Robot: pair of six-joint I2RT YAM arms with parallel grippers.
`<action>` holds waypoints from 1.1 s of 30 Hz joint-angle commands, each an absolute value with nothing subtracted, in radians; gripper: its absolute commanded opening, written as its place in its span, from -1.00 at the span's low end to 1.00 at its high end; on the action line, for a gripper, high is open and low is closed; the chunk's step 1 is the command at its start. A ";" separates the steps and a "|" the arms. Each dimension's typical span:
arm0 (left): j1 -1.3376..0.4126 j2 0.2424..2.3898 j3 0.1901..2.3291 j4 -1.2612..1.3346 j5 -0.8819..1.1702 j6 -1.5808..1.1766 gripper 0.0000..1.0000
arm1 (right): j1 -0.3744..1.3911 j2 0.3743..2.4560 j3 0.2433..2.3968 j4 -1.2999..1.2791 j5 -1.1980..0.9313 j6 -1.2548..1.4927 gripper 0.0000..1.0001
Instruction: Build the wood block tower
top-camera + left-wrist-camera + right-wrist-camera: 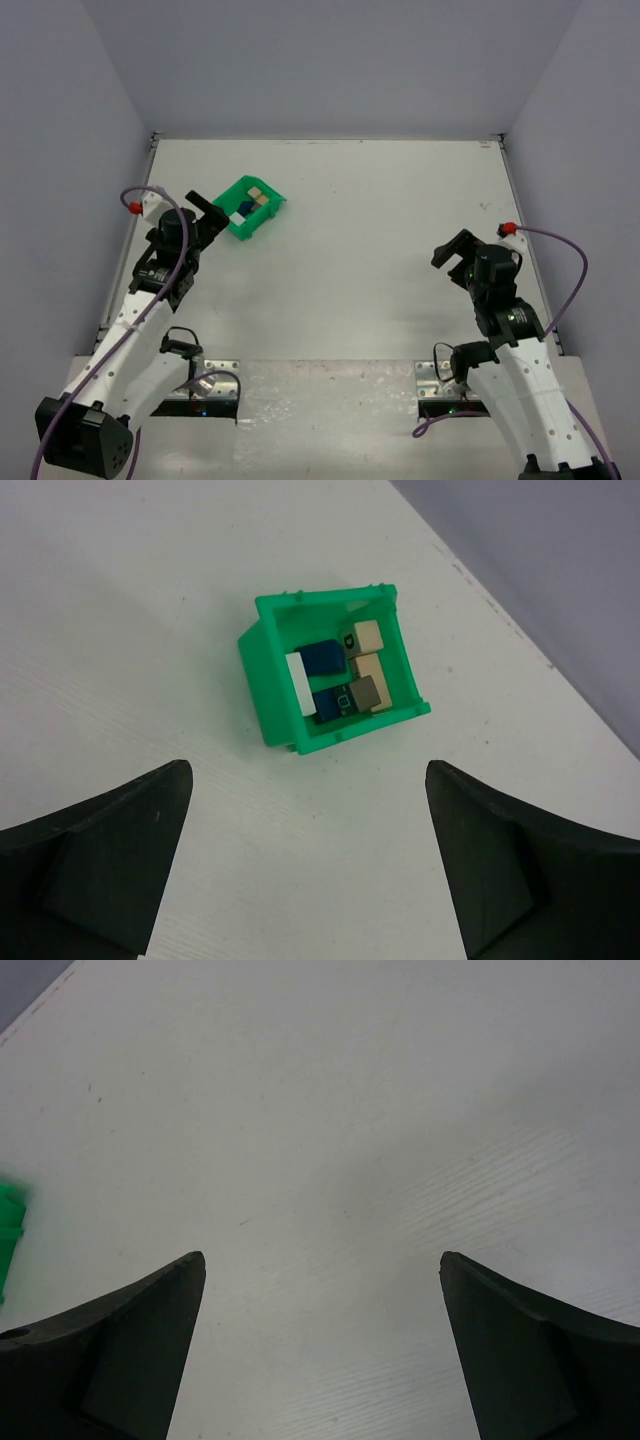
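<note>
Just ahead of left tool (310,875), spread & empty, small green plastic bin (262,675) holds the tan, grey & blue wooden blocks (345,675). Right tool (320,1355), spread, hovers over white tabletop (350,1110). Nothing stacked yet.

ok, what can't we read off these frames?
- Small tan, grey and blue wooden blocks: left wrist view, they overlap in the green plastic bin, so count and shapes are unclear.
- Same blocks, top external view: too small to separate.
- Printed marks on two blocks: left wrist view, too small to read.
- Bin, right wrist view: cut off by left edge, only a green sliver.
</note>
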State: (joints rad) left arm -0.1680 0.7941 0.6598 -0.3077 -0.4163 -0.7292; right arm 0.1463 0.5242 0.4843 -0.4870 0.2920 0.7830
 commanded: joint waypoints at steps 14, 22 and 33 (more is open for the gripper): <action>-0.161 1.180 0.764 -0.191 -0.373 -0.748 1.00 | 0.143 0.557 0.472 -0.410 0.277 0.752 0.97; -0.150 1.503 0.934 -0.206 -0.413 -0.776 0.94 | 0.143 0.572 0.474 -0.425 0.275 0.741 0.97; -0.140 1.636 0.993 -0.279 -0.492 -0.841 -0.38 | 0.143 0.578 0.474 -0.430 0.275 0.727 0.97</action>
